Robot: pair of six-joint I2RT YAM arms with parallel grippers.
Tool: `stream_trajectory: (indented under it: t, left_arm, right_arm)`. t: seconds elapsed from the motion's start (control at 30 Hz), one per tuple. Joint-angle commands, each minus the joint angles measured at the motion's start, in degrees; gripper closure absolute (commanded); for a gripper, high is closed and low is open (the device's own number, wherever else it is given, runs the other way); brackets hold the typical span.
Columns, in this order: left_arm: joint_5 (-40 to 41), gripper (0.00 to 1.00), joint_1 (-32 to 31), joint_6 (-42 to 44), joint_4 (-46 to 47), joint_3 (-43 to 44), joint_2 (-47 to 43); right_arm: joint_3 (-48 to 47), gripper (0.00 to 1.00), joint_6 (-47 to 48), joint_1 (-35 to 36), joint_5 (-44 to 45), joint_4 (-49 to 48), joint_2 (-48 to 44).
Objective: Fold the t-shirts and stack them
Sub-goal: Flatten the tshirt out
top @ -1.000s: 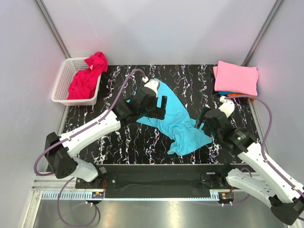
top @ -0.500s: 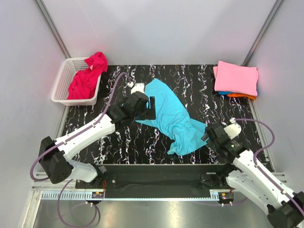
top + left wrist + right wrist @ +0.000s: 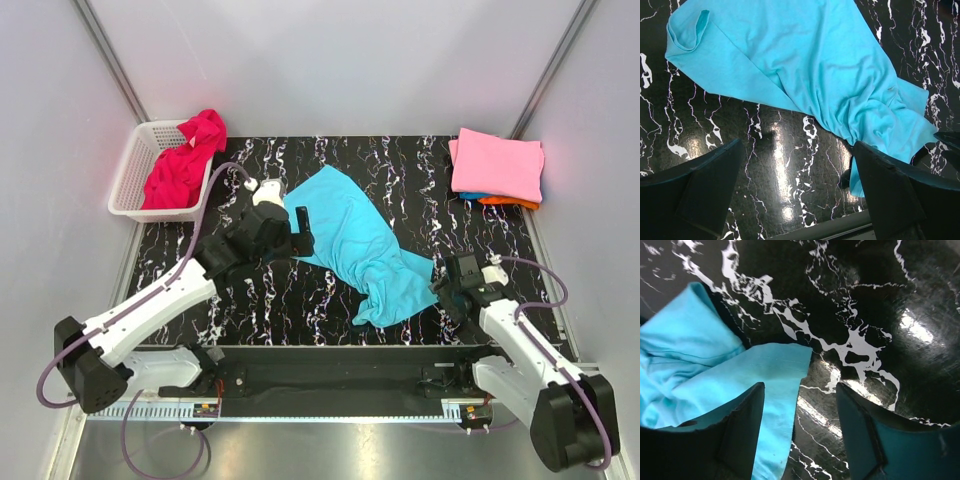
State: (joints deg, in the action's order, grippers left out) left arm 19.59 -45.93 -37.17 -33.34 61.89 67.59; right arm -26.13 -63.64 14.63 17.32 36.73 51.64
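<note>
A turquoise t-shirt (image 3: 350, 235) lies crumpled and partly spread in the middle of the black marble table. My left gripper (image 3: 299, 232) hovers open by its left edge; in the left wrist view the left gripper (image 3: 797, 150) has only bare table between its fingers, with the shirt (image 3: 805, 65) just beyond. My right gripper (image 3: 446, 287) is at the shirt's near right corner. In the right wrist view the right gripper (image 3: 800, 390) stands open, and the corner of the cloth (image 3: 767, 375) reaches in by its left finger. A magenta t-shirt (image 3: 183, 162) hangs out of the basket.
A white lattice basket (image 3: 124, 186) stands at the back left. At the back right sits a folded stack: a pink shirt (image 3: 497, 165) on top, with blue (image 3: 470, 196) and orange (image 3: 512, 203) edges showing beneath. The table's front edge (image 3: 330, 350) runs close to the right gripper.
The left arm has drawn back to the left, off the shirt. The right arm has pulled towards the near edge and down to the shirt's corner, and its jaws have narrowed a little.
</note>
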Motion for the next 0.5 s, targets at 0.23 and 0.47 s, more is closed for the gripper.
stream_trajectory:
  t: [0.23,0.47]
  left_arm:
    - [-0.1,0.01,1.1,0.6,2.1,-1.2,-4.5]
    - [-0.3,0.01,1.7,1.0,1.4,-2.2,-6.0]
  right_arm:
    - [0.6,0.41,2.6,-2.2,-4.8,-6.5,3.9]
    - [-0.1,0.55,6.2,-5.1,-4.5,-9.2,7.2]
